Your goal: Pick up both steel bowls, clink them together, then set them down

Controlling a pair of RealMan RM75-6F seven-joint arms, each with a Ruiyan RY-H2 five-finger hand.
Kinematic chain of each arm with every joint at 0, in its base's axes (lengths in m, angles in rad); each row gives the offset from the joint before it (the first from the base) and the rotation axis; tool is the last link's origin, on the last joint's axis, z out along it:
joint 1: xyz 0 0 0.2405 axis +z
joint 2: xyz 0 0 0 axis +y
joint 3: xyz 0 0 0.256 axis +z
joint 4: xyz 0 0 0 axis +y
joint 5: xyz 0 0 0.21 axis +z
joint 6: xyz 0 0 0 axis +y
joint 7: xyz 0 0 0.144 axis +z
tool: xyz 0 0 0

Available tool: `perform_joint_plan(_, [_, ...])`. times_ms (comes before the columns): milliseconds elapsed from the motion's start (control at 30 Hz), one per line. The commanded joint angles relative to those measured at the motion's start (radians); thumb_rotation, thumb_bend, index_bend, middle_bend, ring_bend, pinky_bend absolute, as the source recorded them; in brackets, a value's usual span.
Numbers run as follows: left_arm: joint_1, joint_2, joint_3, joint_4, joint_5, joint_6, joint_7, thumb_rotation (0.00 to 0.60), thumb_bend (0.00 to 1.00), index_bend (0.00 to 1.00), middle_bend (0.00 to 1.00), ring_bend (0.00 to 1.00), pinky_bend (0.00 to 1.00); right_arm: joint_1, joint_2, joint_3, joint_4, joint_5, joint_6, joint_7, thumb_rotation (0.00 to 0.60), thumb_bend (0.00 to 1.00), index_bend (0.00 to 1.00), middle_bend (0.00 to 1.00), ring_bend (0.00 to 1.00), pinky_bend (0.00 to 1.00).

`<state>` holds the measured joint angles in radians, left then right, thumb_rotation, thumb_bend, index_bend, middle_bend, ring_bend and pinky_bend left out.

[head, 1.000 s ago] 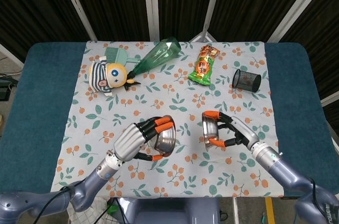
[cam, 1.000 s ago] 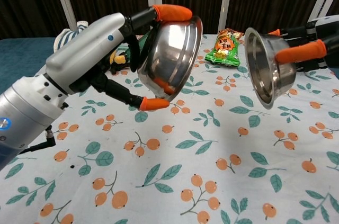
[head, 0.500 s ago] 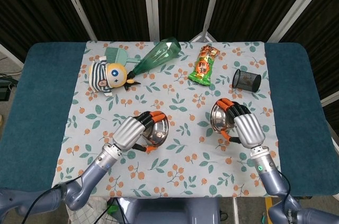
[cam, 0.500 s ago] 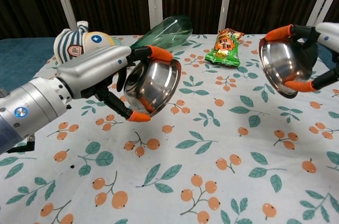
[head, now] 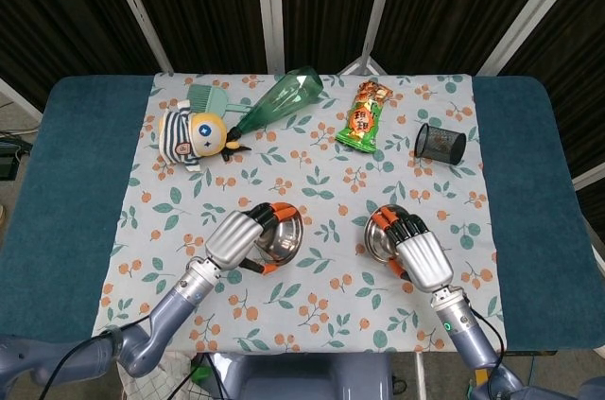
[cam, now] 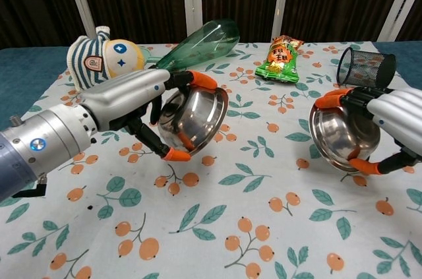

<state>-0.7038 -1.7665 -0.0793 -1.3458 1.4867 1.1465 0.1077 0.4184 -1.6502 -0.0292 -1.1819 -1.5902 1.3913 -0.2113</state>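
A floral tablecloth covers the middle of the blue table. Low in the frame, left of centre, the left hand grips the left steel bowl by its rim, tilted on edge with its open side toward the right; the bowl holds nothing, and whether its lower edge touches the cloth is hard to tell. To the lower right, the right hand clasps the right steel bowl, also empty, tilted toward the left and low over the cloth. Along the upper edge lie a green bottle on its side, a striped plush doll at upper left, a snack packet, and a black mesh cup tipped over at upper right, nothing visible inside.
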Motion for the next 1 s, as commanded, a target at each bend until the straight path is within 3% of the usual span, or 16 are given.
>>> perform_joint_plan(33, [0.004, -0.007, 0.003, 0.005, -0.013, -0.013, 0.016, 0.600, 0.25, 0.31, 0.39, 0.32, 0.47, 0.008, 0.024, -0.001, -0.029, -0.003, -0.028, -0.020, 0.600, 0.40, 0.48, 0.55, 0.56, 0.66])
perform_joint_plan(200, [0.005, -0.003, 0.009, -0.004, -0.061, -0.070, 0.060, 0.600, 0.17, 0.18, 0.27, 0.25, 0.45, 0.027, 0.080, -0.003, -0.103, 0.016, -0.103, -0.099, 0.600, 0.40, 0.07, 0.36, 0.41, 0.52])
perform_joint_plan(267, [0.004, 0.001, 0.009, -0.015, -0.089, -0.097, 0.091, 0.596, 0.15, 0.11, 0.23, 0.23, 0.44, 0.032, 0.099, -0.003, -0.136, 0.030, -0.132, -0.135, 0.600, 0.40, 0.01, 0.30, 0.37, 0.49])
perform_joint_plan(467, [0.004, 0.015, 0.014, -0.058, -0.167, -0.161, 0.182, 0.443, 0.10, 0.00, 0.07, 0.11, 0.39, 0.035, 0.139, 0.003, -0.243, 0.084, -0.197, -0.204, 0.591, 0.40, 0.00, 0.11, 0.20, 0.35])
perform_joint_plan(600, [0.008, 0.030, 0.010, -0.094, -0.192, -0.166, 0.209, 0.357, 0.07, 0.00, 0.00, 0.04, 0.33, 0.038, 0.175, 0.002, -0.318, 0.136, -0.252, -0.257, 0.521, 0.41, 0.00, 0.01, 0.10, 0.29])
perform_joint_plan(833, [0.028, 0.064, 0.004, -0.172, -0.168, -0.122, 0.184, 0.214, 0.05, 0.00, 0.00, 0.00, 0.23, 0.026, 0.226, 0.022, -0.434, 0.146, -0.226, -0.239, 0.433, 0.41, 0.00, 0.00, 0.02, 0.26])
perform_joint_plan(933, [0.035, 0.091, 0.007, -0.213, -0.146, -0.107, 0.167, 0.198, 0.05, 0.00, 0.00, 0.00, 0.21, 0.021, 0.265, 0.021, -0.495, 0.151, -0.228, -0.220, 0.354, 0.41, 0.00, 0.00, 0.00, 0.23])
perform_joint_plan(1000, [0.037, 0.106, 0.008, -0.236, -0.137, -0.102, 0.163, 0.197, 0.05, 0.00, 0.00, 0.00, 0.20, 0.019, 0.287, 0.018, -0.523, 0.152, -0.232, -0.211, 0.350, 0.41, 0.00, 0.00, 0.00, 0.23])
